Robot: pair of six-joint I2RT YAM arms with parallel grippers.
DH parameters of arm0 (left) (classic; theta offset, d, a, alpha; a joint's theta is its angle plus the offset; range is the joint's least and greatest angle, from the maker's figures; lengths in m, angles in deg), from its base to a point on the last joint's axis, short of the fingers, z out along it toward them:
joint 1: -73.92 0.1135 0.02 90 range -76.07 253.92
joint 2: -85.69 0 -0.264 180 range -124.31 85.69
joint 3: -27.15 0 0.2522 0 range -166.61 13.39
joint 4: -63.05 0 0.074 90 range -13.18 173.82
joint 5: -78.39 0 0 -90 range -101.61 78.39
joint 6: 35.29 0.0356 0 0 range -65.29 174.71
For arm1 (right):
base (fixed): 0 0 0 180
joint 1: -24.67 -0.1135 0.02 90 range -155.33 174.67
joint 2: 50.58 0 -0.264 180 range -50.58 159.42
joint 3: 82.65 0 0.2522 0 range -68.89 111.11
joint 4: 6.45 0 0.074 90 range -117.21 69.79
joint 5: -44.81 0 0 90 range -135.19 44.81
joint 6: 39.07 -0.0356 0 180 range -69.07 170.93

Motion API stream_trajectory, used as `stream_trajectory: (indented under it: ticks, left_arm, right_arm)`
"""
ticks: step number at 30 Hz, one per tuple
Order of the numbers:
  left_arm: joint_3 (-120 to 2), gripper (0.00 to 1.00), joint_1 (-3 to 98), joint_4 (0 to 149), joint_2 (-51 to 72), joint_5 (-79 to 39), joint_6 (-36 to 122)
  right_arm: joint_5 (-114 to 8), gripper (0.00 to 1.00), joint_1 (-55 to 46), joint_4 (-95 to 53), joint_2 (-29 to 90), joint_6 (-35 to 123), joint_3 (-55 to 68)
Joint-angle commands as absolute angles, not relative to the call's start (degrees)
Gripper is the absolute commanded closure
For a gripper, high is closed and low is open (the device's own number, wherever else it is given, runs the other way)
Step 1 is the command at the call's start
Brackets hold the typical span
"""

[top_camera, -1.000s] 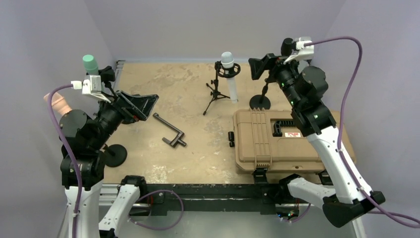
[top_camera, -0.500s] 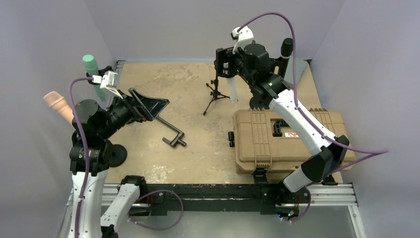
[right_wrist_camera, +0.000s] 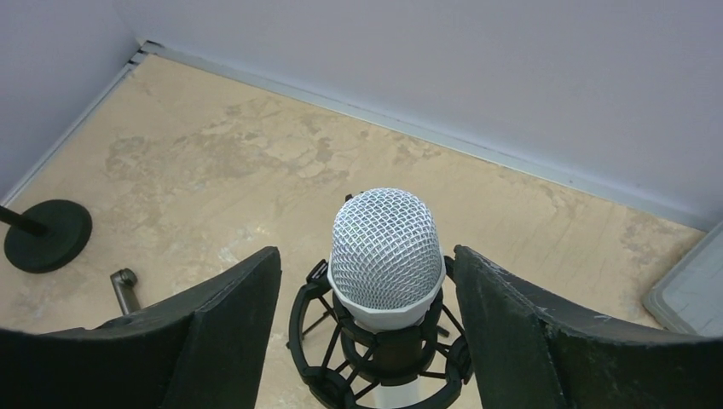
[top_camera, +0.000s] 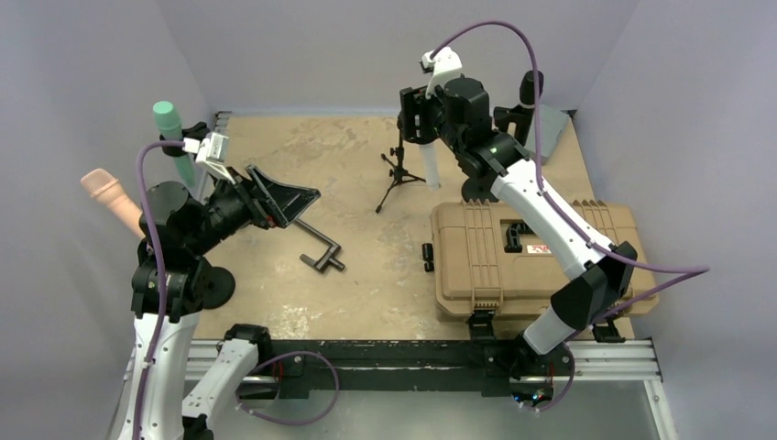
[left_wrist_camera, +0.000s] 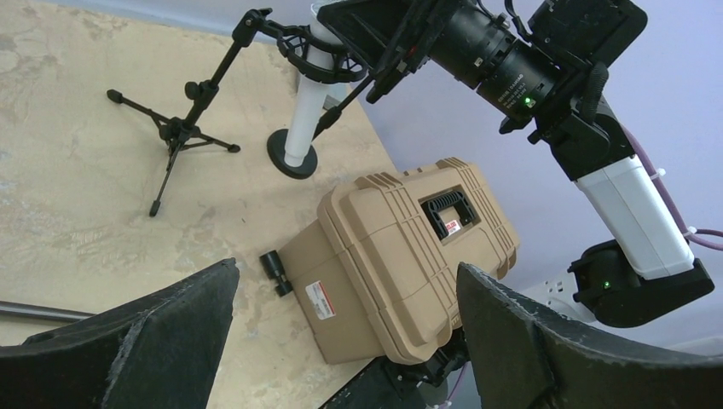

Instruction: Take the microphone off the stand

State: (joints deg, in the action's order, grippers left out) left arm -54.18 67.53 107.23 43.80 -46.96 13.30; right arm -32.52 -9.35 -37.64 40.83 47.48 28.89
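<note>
The microphone has a silver mesh head and a white body. It stands upright in a black shock mount on a small black tripod stand at the back of the table. My right gripper is open and straddles the mesh head, with a gap on each side. From above, the right gripper covers the head. My left gripper is open and empty, hovering over the left-middle of the table. In the left wrist view the left gripper faces the microphone body from afar.
A tan hard case lies at the right front. A black crank-shaped tool lies mid-table. A green microphone and a peach one stand at the left, above a round base. A black round base sits behind the case.
My right arm swung left from the back right to the microphone, and its jaws narrowed around the mesh head. My left gripper shifted a little to the right.
</note>
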Motion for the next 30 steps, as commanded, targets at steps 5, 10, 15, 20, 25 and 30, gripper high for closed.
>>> stream_trajectory:
  ticks: [5, 10, 15, 20, 25, 30]
  left_arm:
    - [-53.84, 0.05, 66.81, 104.7, 43.63, -47.15, 12.87]
    - [-53.85, 0.05, 66.72, 105.18, 43.33, -47.22, 13.52]
    - [-53.94, 0.05, 66.71, 105.58, 43.08, -46.99, 14.25]
    - [-53.94, 0.05, 66.72, 105.64, 42.68, -46.92, 14.53]
    - [-53.78, 0.05, 66.63, 105.64, 42.45, -47.02, 14.81]
    - [-53.59, 0.05, 66.38, 105.64, 41.99, -47.2, 15.02]
  right_arm:
    - [-30.76, 0.27, -9.59, -37.97, 42.91, 49.36, 32.03]
    - [-29.39, 0.39, -9.56, -38.2, 44.3, 49.67, 33.14]
    - [-28.23, 0.62, -9.64, -38.1, 44.95, 50.64, 35.71]
    - [-27.61, 0.75, -9.96, -40.45, 47.03, 53.37, 43.93]
    - [-28.05, 0.79, -10.35, -40.69, 49.04, 55.03, 53.34]
    - [-31.11, 0.84, -10.46, -35.71, 49.56, 56.2, 60.18]
